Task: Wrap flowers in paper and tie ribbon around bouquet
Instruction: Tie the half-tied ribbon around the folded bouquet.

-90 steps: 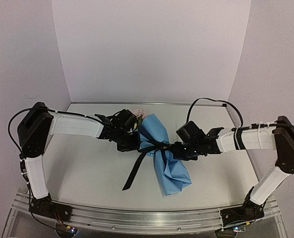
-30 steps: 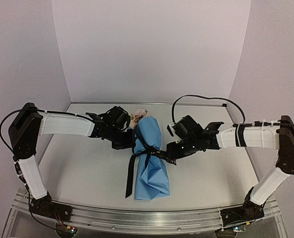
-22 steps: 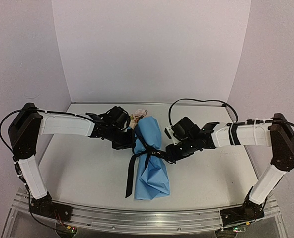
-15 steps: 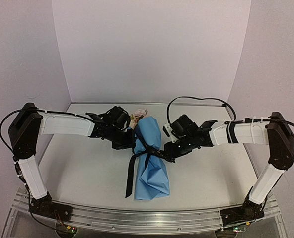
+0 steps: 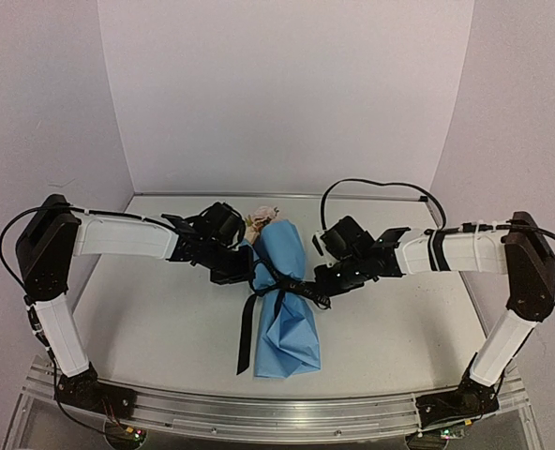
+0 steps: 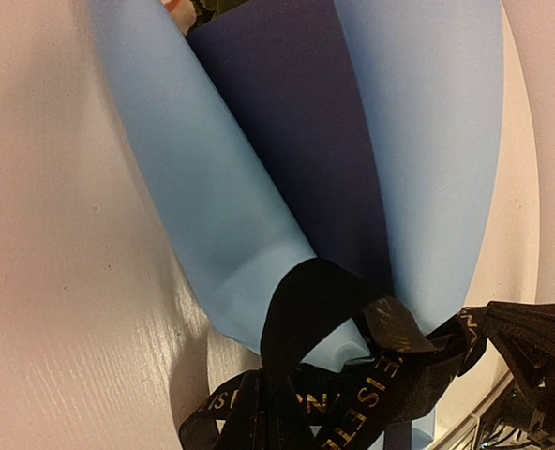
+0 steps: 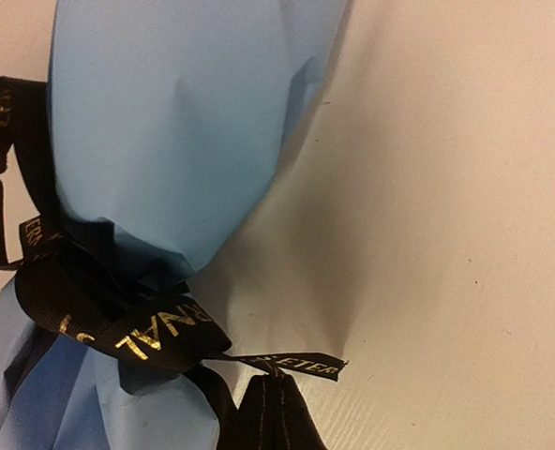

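Note:
The bouquet lies mid-table, its light blue paper (image 5: pixel 284 314) wrapped round the flowers (image 5: pixel 262 216), whose pale heads poke out at the far end. The black ribbon (image 5: pixel 276 283) is knotted about its waist, and one long tail (image 5: pixel 245 336) trails toward the front. My left gripper (image 5: pixel 247 272) sits at the knot's left side, shut, with ribbon strands (image 6: pixel 334 394) running into it. On the right, my right gripper (image 7: pixel 276 392) is shut on the short lettered ribbon end (image 7: pixel 296 360). The paper's navy inner face (image 6: pixel 296 141) shows in the left wrist view.
The white table (image 5: pixel 156 319) is closed in by pale walls on three sides. A black cable (image 5: pixel 371 184) arcs above the right arm. An aluminium rail (image 5: pixel 259 412) runs along the near edge.
The bouquet swung from tilted to pointing straight at the front. My right gripper stayed by the knot, holding the short ribbon end. The left arm drew back a little to the left.

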`<state>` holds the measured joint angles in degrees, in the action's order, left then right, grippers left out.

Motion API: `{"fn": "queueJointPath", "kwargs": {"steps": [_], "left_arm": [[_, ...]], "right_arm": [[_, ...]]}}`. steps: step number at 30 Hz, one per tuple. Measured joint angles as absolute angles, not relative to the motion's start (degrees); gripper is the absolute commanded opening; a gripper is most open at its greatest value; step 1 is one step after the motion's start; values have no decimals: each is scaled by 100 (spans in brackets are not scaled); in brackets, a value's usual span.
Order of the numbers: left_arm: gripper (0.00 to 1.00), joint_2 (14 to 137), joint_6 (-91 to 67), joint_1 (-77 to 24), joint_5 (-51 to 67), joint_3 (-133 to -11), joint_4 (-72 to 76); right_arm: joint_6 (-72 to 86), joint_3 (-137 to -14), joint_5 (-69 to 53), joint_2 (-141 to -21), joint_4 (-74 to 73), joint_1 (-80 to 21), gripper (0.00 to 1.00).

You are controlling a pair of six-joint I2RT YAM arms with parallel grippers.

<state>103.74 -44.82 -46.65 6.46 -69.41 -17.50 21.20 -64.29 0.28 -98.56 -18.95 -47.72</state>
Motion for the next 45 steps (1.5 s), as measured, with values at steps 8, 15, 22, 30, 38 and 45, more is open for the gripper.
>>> {"fn": "queueJointPath", "kwargs": {"steps": [8,15,22,30,38,45], "left_arm": [[0,10222,-4489,-4643,628,-6662,-1769],[0,10001,-4499,-4606,626,-6510,-1757],[0,9948,-4501,-4600,625,-6510,-1747],[0,9944,-4501,-4568,628,-6510,-1746],[0,9945,-4499,-4545,636,-6509,-1733],[0,9938,-4499,-4510,636,-6374,-1638]], "right_arm": [[2780,-6169,439,-9637,-2109,-4748,0],[3336,-6167,684,-9509,-2237,-4748,0],[3862,-6018,843,-9451,-2388,-4752,0],[4662,-5723,975,-9235,-2356,-4955,0],[5232,-5516,903,-9293,-2222,-5388,0],[5383,-6261,611,-9778,-2104,-5676,0]]}}
